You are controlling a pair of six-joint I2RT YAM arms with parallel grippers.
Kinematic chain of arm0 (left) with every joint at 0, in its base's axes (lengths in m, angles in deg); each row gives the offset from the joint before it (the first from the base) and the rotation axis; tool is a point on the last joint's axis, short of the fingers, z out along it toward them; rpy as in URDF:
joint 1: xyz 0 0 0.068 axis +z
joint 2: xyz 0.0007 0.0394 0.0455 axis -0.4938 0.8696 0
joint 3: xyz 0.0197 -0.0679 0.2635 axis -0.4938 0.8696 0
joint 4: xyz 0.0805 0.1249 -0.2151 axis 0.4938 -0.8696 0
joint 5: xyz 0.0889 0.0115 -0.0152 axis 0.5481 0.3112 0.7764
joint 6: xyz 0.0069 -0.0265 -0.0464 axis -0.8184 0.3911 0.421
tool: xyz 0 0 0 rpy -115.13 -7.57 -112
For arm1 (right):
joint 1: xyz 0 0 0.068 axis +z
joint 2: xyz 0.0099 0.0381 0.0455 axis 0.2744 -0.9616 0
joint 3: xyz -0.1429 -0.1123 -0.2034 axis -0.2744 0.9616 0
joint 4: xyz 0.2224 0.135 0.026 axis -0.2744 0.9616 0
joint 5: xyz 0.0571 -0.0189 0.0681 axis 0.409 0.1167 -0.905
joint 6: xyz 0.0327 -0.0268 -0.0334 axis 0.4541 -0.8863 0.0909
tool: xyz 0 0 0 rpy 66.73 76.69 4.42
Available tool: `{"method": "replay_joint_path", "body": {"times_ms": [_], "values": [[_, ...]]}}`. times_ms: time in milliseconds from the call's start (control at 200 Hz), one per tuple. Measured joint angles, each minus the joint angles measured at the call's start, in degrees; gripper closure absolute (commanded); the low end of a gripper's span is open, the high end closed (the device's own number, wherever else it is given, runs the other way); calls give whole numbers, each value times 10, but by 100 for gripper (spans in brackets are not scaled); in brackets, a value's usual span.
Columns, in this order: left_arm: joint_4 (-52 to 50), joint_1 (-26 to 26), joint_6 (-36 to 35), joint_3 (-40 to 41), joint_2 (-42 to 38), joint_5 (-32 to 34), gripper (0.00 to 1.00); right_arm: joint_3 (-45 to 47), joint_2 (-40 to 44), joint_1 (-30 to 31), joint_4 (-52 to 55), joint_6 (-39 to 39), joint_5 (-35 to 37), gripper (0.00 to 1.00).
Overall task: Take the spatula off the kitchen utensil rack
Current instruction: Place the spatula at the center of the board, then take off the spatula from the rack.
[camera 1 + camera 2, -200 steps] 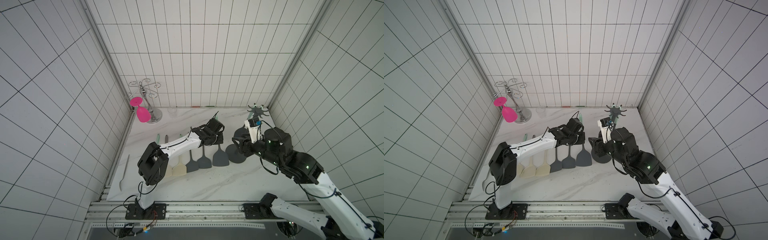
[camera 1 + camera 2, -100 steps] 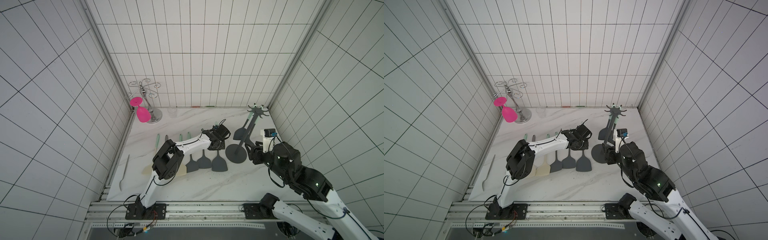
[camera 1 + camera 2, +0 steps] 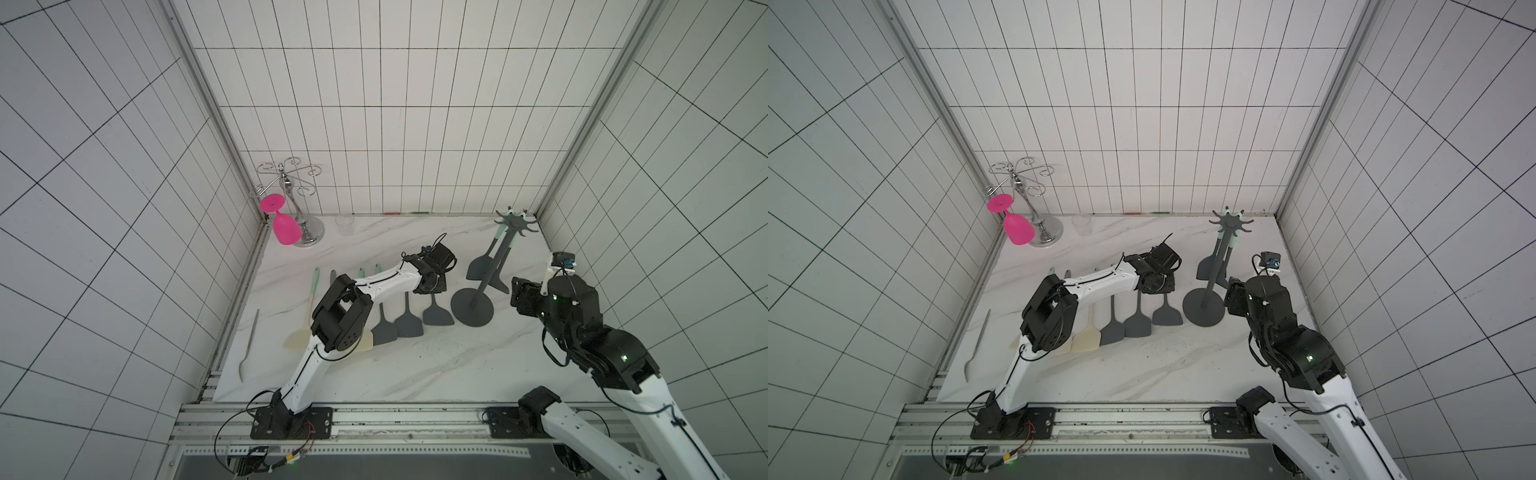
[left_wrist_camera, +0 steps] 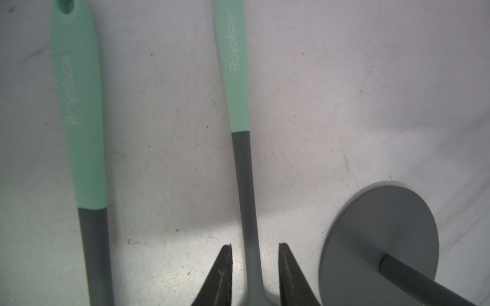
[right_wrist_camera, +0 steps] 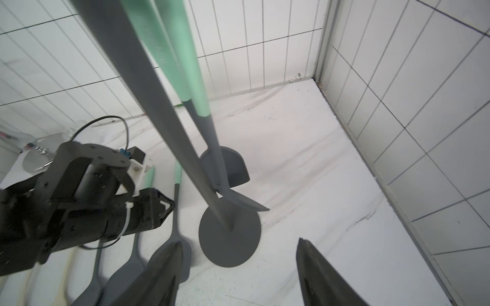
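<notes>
Though two spatulas point(image 3: 480, 266) hang from the kitchen utensil rack point(image 3: 493, 266), a third grey spatula point(image 3: 437, 319) with a mint handle lies flat on the desk point(image 3: 415, 374).
The left end effector point(image 4: 255, 247) points down over this spatula's grey neck with its tips slightly spread. Bare desk shows on either side of the neck, so it pinches nothing. The blade rests just beside the rack's round base, at the end of a row of other spatulas point(image 3: 409, 328) laid side by side. The right end effector point(image 5: 240, 242) hovers near the base on the side away from the row, spread wide and empty. The rack stands upright to the right of the desk's middle, and the hanging blades dangle beside its pole.
</notes>
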Motion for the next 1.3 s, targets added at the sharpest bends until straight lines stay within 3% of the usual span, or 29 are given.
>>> {"method": "replay_joint_path", "body": {"times_ms": [215, 400, 555, 790, 1109, 1299], "values": [[-5, 0, -9, 0, -1, -1, 64, -2, -64, -194, -41, 24, -160, 30], [2, 5, -43, 21, -42, -23, 63, 7, -70, -274, -120, -1, -309, 31], [85, 15, -99, 84, -142, -90, 62, 24, -98, -303, -180, -55, -417, 34], [316, 18, -198, 197, -273, -200, 59, 70, -115, -325, -239, -141, -473, 49], [435, -21, -270, 162, -242, -261, 57, 109, -141, -355, -342, -153, -588, 42], [470, -40, -278, 134, -208, -279, 53, 127, -145, -355, -377, -152, -608, 41]]}}
